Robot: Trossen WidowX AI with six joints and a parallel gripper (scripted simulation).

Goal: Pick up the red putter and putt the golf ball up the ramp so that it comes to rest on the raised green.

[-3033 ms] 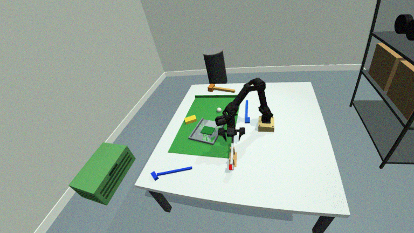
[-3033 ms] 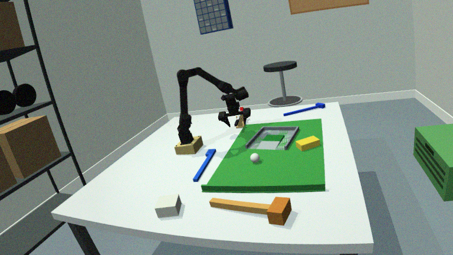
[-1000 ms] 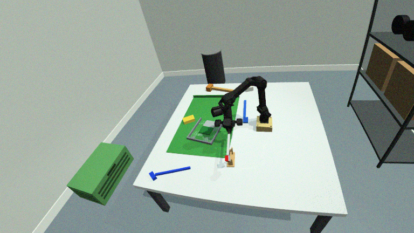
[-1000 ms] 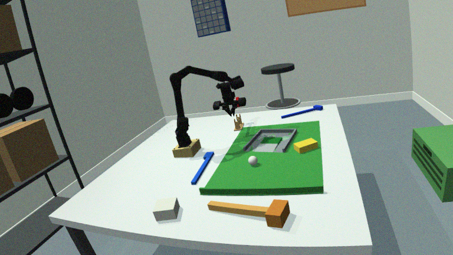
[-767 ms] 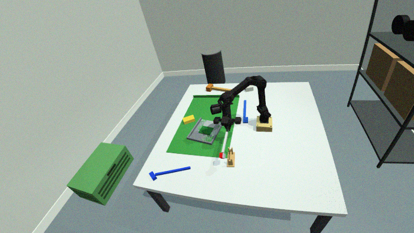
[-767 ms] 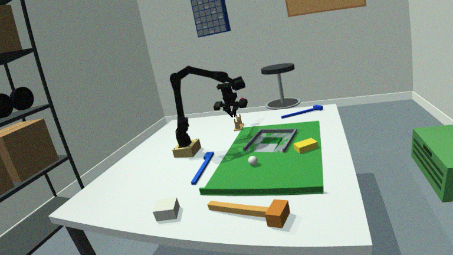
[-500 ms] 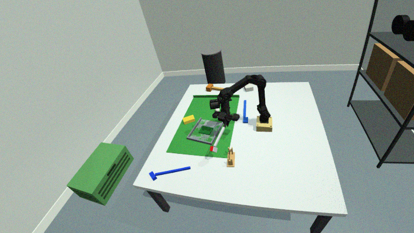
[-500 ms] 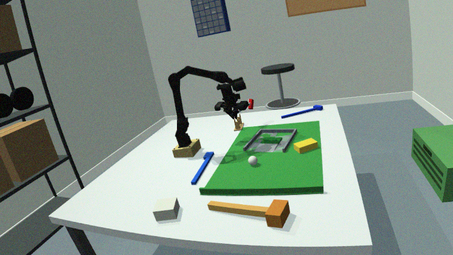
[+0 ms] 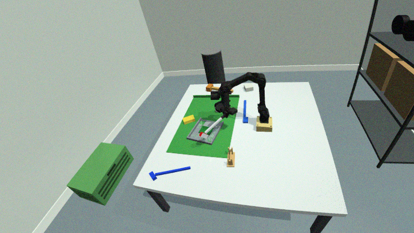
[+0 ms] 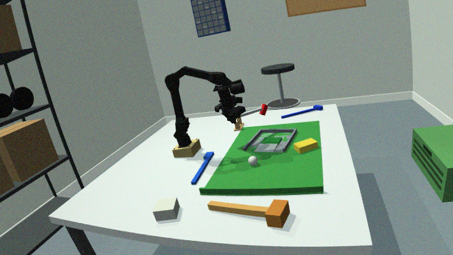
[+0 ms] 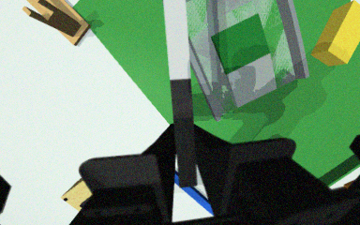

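One pincer [image 11: 185,180] clamps the red putter [image 10: 254,110] by its dark grip, head aloft beyond the raised green [image 10: 271,140]. The golf ball [image 10: 252,160] waits below the ramp.

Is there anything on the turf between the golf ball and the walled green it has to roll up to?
Nothing visible. In the exterior view the golf ball sits on open green mat, just short of the grey-walled green. The yellow block lies off to the side. The tool holds the red putter aloft.
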